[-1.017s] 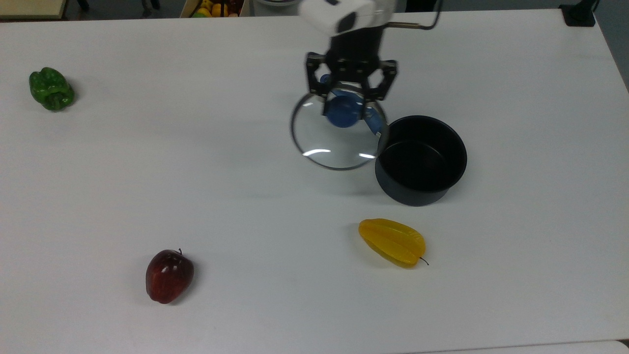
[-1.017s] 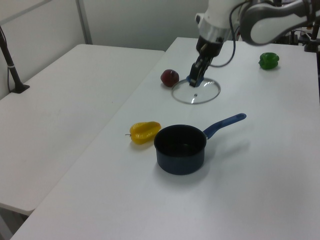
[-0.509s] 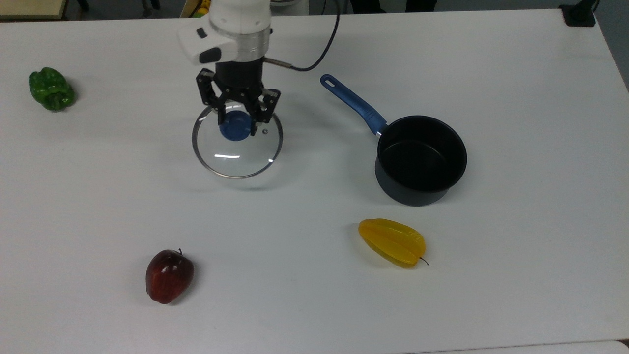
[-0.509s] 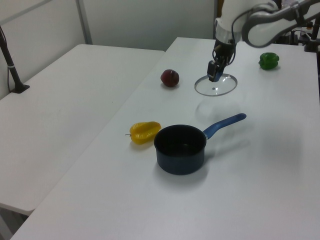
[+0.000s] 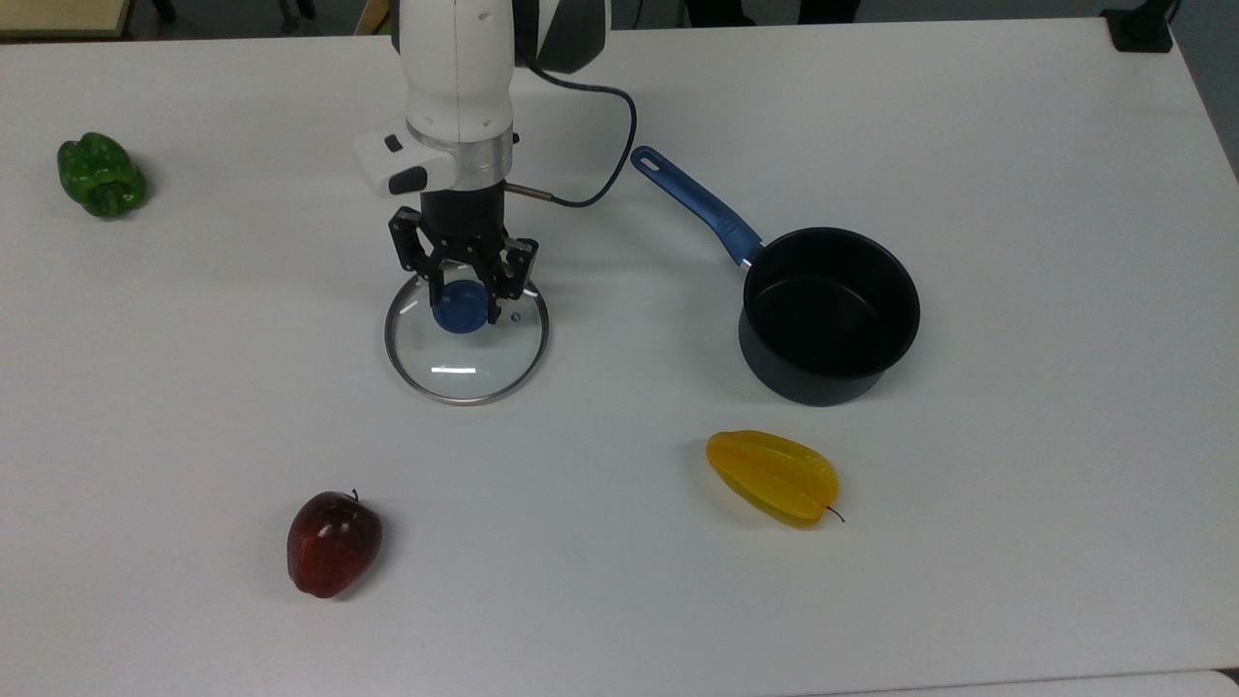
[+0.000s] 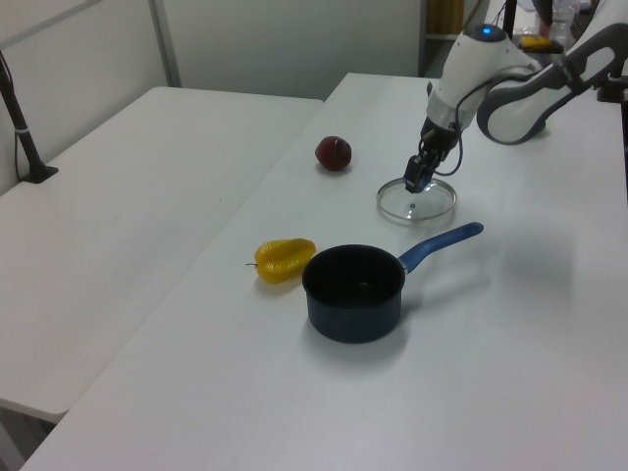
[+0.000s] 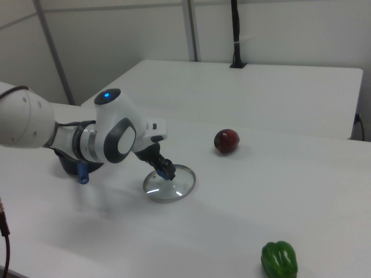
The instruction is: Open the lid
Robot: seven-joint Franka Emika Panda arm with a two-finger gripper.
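Change: since 0.5 s ago the gripper (image 5: 465,293) and the lid (image 5: 467,348) have come down toward 6 o'clock in the top view, and the lid now lies lower, close to or on the table (image 5: 1016,145); 1 s ago it hung right beside the saucepan (image 5: 828,315).
Gripper: its 2 fingers are clamped on the blue knob (image 5: 461,308) at the lid's centre; in the left view (image 6: 416,180) and the right view (image 7: 166,171) it points down at the glass.
Lid: round clear glass with a metal rim, off the pan and well apart from it, at 9 o'clock of the pan in the top view; also seen in the left view (image 6: 418,203) and the right view (image 7: 174,186). Whether the rim touches the table all round I cannot tell.
Saucepan: dark, open and upright, its blue handle (image 5: 692,201) running toward 10 o'clock in the top view.
Yellow fruit (image 5: 772,476): near the pan, at 6 o'clock of it in the top view.
Red apple (image 5: 332,542): at 7 o'clock of the lid in the top view, well apart.
Green pepper (image 5: 101,175): far off at 10 o'clock of the lid in the top view.
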